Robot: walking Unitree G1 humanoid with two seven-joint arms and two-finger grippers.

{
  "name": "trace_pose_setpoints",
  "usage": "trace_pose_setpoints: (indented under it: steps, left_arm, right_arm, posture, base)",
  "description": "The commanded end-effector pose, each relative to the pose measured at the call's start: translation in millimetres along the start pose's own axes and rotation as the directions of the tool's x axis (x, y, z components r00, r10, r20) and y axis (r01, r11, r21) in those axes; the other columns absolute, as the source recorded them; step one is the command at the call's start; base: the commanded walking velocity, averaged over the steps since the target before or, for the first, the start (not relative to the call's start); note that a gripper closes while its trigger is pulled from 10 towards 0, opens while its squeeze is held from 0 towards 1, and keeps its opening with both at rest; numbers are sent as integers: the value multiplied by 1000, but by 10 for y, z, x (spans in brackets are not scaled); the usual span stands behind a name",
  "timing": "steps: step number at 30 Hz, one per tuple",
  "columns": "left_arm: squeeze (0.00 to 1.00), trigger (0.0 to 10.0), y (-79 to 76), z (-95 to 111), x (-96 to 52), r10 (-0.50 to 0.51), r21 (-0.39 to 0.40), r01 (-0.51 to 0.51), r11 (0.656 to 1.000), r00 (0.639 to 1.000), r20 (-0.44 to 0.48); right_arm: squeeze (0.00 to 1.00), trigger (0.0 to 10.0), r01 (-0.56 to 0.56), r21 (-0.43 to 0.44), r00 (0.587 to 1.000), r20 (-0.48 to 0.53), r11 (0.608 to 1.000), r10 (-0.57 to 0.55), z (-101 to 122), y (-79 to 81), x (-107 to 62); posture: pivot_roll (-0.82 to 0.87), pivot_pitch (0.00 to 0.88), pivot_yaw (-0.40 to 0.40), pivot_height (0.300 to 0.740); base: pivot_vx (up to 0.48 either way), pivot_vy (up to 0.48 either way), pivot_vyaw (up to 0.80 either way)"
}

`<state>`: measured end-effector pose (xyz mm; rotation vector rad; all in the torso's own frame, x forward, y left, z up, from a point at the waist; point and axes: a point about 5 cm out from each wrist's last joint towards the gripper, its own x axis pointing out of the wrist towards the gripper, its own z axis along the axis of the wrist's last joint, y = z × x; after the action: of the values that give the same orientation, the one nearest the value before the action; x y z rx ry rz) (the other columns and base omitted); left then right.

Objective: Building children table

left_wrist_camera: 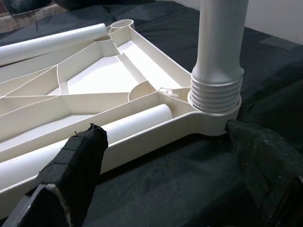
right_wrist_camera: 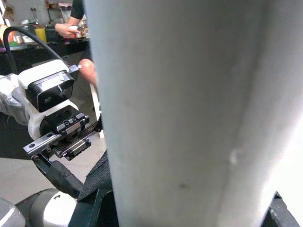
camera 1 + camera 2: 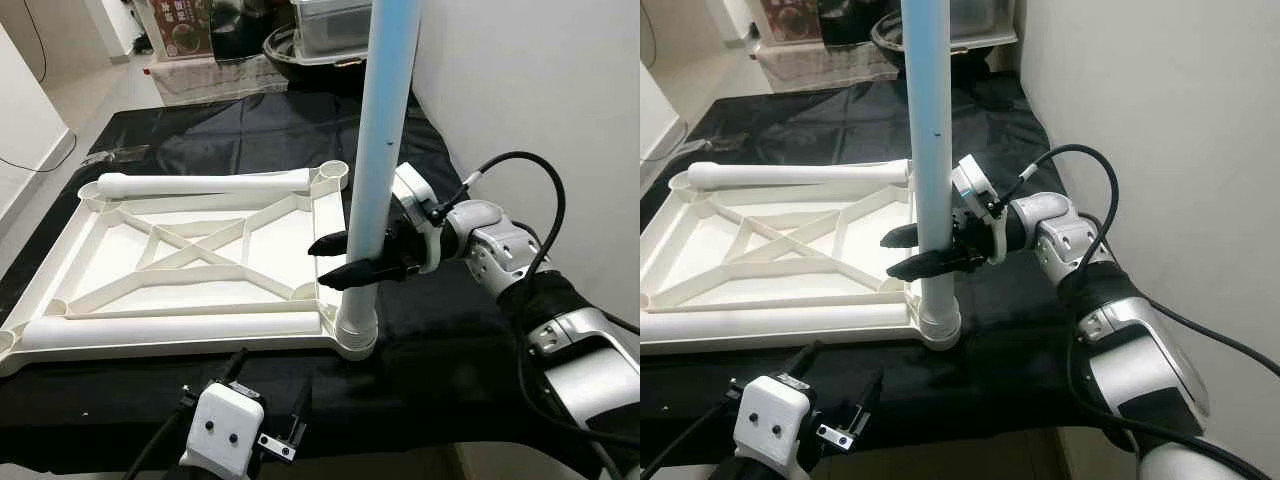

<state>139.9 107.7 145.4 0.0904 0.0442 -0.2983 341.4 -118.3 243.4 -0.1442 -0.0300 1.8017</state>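
Observation:
A white table top (image 3: 100, 250) lies upside down on a black cloth. One pale table leg (image 3: 378, 150) stands upright in the near right corner socket (image 3: 356, 335), its threaded base (image 1: 215, 92) seated there. My right gripper (image 3: 340, 260) reaches in from the right and is shut on this leg just above the socket. Two more white legs lie flat on the top, one along the far edge (image 3: 200, 184) and one along the near edge (image 3: 170, 330). My left gripper (image 1: 163, 130) hovers low at the front edge, open and holding nothing, facing the socket corner.
A white wall (image 3: 540, 80) stands close on the right. Boxes, a dark bowl (image 3: 290, 50) and a plastic container (image 3: 335, 25) crowd the far end. The black cloth (image 3: 440, 350) drops off at the front edge. A person (image 2: 78, 19) stands in the background of the right wrist view.

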Motion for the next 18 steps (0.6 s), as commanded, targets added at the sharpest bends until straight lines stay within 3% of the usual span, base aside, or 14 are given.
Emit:
trace_pose_setpoints:
  steps: [1, 7, 13, 18]
  left_arm:
    - [0, 10000, -7, -36, -16, -9, 11, 9, 1000, 1000, -22]
    - [0, 10000, -15, -37, -8, -10, 11, 10, 1000, 1000, -18]
    - [0, 10000, -8, -37, 4, -5, 13, 5, 1000, 1000, -12]
    - [0, 10000, -6, -39, 16, -3, 13, 3, 1000, 1000, -8]
  right_arm:
    - [0, 10000, -24, 46, 999, -42, 999, 26, -122, 19, 48]
    - [0, 10000, -46, 44, 998, -36, 998, 48, -141, 29, 105]
    - [0, 10000, -46, 19, 993, -110, 999, 48, -279, -21, 230]
    - [0, 10000, 10, 31, 990, -138, 999, -6, -310, -70, 267]
  posture:
    - [130, 123, 60, 740]
    - [129, 117, 57, 740]
    - [130, 115, 53, 740]
    - [124, 109, 49, 740]
  base:
    - [0, 0, 0]
    - [0, 0, 0]
    - [0, 0, 0]
    - [0, 0, 0]
